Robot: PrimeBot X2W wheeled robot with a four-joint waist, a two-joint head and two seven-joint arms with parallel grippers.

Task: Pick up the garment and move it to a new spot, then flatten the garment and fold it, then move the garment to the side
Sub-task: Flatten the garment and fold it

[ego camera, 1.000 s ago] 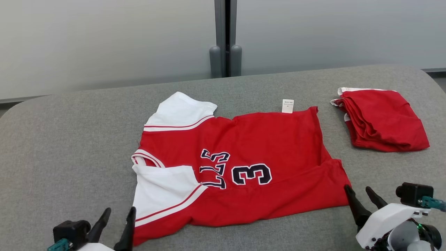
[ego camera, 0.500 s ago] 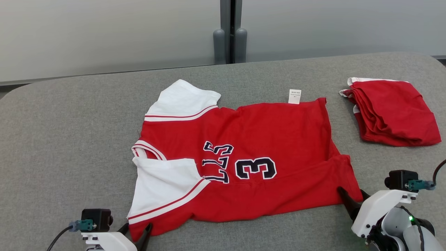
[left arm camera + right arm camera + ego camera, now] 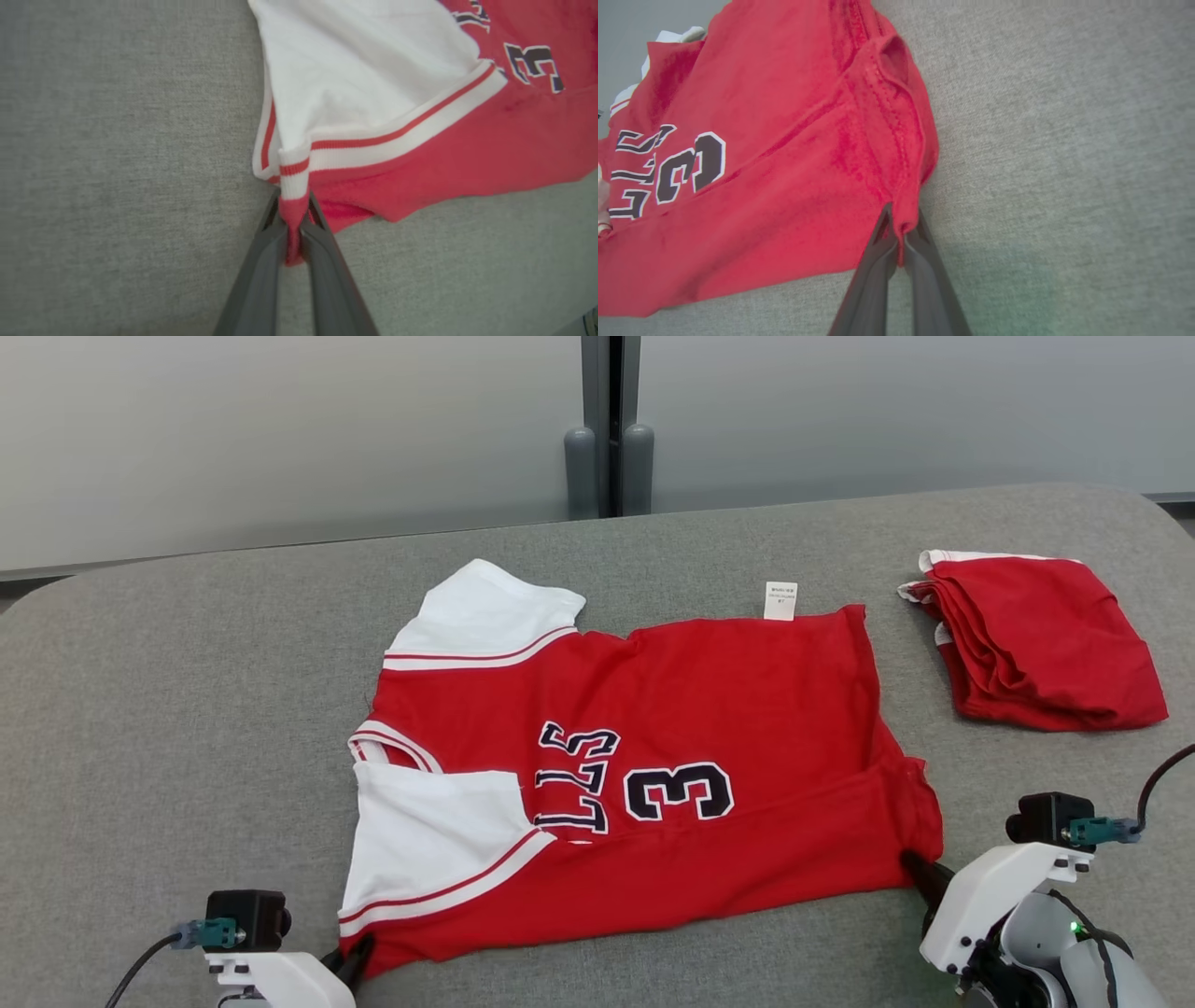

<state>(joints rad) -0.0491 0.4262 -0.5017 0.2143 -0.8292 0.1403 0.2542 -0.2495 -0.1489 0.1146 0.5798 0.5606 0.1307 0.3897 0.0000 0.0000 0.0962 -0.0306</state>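
On grey woven cloth (image 3: 187, 709), both pincers pinch the soft red jersey (image 3: 728, 709)

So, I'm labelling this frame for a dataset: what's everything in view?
jersey: one, red with white sleeves and a dark 3, spread mid-table
label: one, white, at the jersey's far edge
folded garment: one stack, red with white trim, table's far right
table: one, grey fabric top, under everything
posts: two, grey, upright behind the table
left pincer: one, dark fingers, shut on the jersey's near left corner
right pincer: one, dark fingers, shut on the jersey's near right corner
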